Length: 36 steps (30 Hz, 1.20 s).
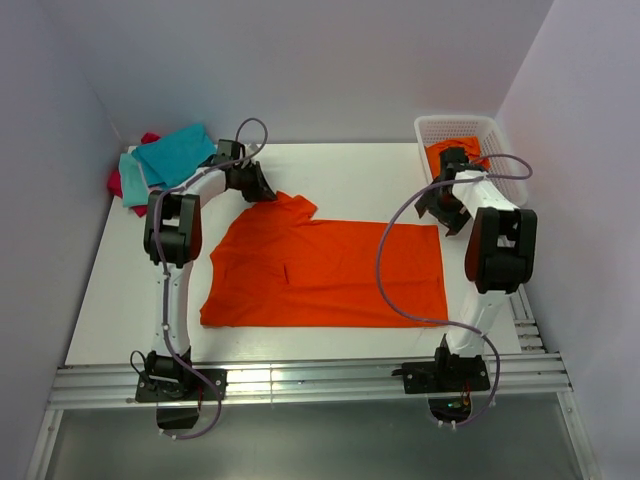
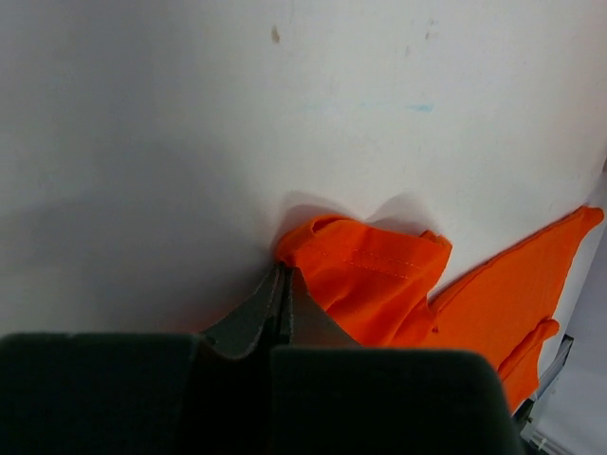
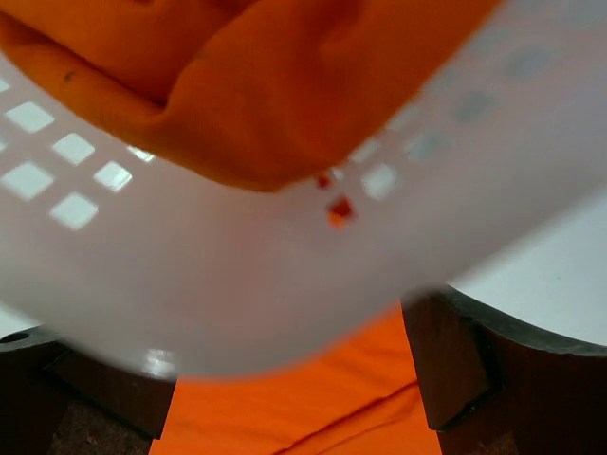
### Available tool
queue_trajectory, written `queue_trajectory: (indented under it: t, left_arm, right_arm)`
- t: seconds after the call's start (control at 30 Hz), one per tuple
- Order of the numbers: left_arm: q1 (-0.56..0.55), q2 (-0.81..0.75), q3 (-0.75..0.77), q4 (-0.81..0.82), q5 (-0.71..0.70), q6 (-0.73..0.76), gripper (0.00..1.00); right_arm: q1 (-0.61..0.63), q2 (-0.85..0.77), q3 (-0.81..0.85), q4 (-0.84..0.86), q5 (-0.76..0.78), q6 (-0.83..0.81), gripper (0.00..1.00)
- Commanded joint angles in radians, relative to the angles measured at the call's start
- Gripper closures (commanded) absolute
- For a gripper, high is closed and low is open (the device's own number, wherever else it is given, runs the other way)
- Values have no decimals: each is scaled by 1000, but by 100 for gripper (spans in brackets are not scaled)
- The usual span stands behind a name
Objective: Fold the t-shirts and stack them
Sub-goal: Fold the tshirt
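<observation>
From above, a big orange t-shirt (image 1: 320,270) lies spread out flat in the middle of the white table (image 1: 120,290). The left gripper (image 1: 265,192) is at the shirt's far left corner, by the sleeve. The right gripper (image 1: 447,212) hangs just over the shirt's far right corner, next to the white basket (image 1: 425,128). The basket sits in the far right corner of the table. A second orange shirt (image 1: 440,157) is bunched up inside it. In the far left corner is a small pile with a teal t-shirt (image 1: 180,152) on top and a crimson t-shirt (image 1: 117,183) peeking out under it.

The left wrist camera shows the two dark fingers (image 2: 266,313) squeezed tight together. They pinch the edge of the big orange t-shirt, and the cloth puffs up in a little lump just past the tips. The rest of the shirt runs off to the right on the table.

The right wrist camera is very close to the basket, so the wall with its square holes looks blurry. The second orange shirt shows above the wall. The dark fingers (image 3: 455,370) stand wide apart with nothing held between them. The big orange t-shirt lies below them.
</observation>
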Motion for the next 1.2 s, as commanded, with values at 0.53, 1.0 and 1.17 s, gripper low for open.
queue_trajectory:
  t: [0.53,1.0,1.17]
  left_arm:
    - [-8,-198,-182,-96,-85,45,100]
    - [-8,-218,-200,-96,-94,51,100]
    - [-7,-247,-245,-85,-114,54,100]
  right_arm:
    - [-4,197,78,23,114,22,57]
    - [-4,225,101,-4,218,-17,30]
    - [-4,283,161,-96,244,-17,34]
